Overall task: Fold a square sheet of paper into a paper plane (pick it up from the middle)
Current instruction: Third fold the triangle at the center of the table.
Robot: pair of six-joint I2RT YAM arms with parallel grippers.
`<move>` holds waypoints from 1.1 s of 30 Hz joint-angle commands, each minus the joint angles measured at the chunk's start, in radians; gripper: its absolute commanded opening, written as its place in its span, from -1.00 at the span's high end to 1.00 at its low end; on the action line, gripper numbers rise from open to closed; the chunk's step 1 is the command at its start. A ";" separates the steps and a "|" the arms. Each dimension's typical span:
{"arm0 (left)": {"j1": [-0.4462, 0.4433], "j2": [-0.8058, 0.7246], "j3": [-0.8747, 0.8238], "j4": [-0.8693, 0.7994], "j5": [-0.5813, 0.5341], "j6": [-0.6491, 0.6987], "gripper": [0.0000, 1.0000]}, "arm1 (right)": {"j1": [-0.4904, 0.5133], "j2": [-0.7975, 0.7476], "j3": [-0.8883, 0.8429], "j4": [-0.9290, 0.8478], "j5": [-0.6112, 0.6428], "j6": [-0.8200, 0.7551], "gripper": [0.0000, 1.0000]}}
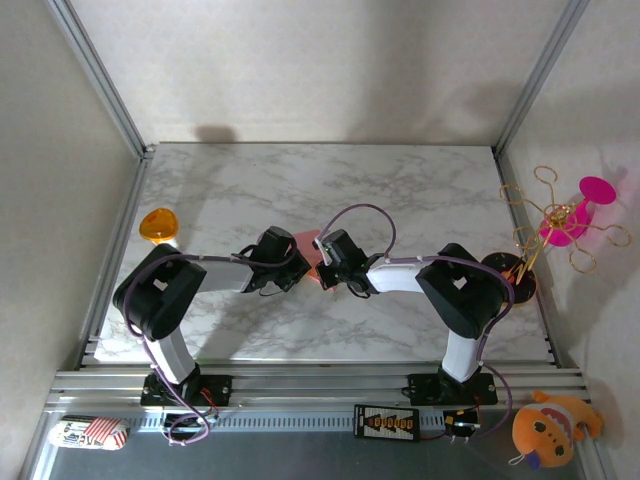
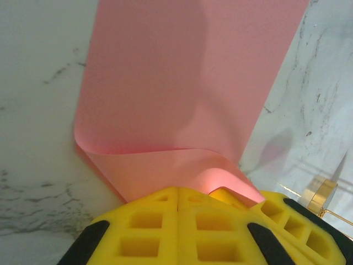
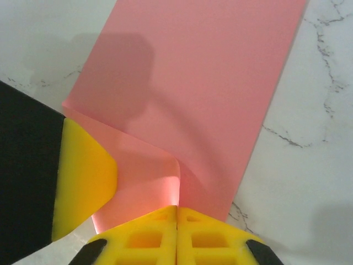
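A: Jaws first?
B: left gripper [image 2: 177,193], jaws together. The curled near edge of the square sheet of paper [image 2: 182,77] runs up into them and looks nipped. right gripper [image 3: 177,211], jaws together too. A raised ridge of the sheet feeds straight into the seam, so clamped on it
A: How close are the two?
B: Tips just beside each other, can't tell if touching. In the right wrist view the left one's yellow finger [image 3: 83,176] sits at the lifted flap
A: Sheet where?
B: Middle of the tabletop [image 1: 400,190], between the two arms. Far part lies flat, near edge is lifted and curled over
A: Risks?
B: My read: two pinches that close on thin paper, so any pull apart tears it or pops one grip. An uneven lift drags the flat part, and the crease lands crooked. The curl is soft, not a crease yet, so pressing it as it lies could set a skewed fold. The tips could also knock each other
A: Pointing, long axis?
B: No nose formed, so nothing to point. In both wrist views it reads as a longish band. Long axis runs away from the jaws and leans right toward the top of each view. From above, too much sits under the arms to tell
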 commanded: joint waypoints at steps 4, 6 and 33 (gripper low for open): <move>-0.011 -0.021 -0.018 -0.001 -0.027 -0.012 0.95 | -0.005 0.041 0.008 -0.044 0.014 0.017 0.83; -0.011 -0.019 -0.019 -0.004 -0.031 -0.010 0.96 | -0.005 0.041 0.008 -0.044 0.014 0.017 0.83; -0.010 0.024 -0.023 -0.076 -0.068 -0.003 0.98 | -0.089 -0.194 -0.005 -0.137 -0.173 0.077 0.30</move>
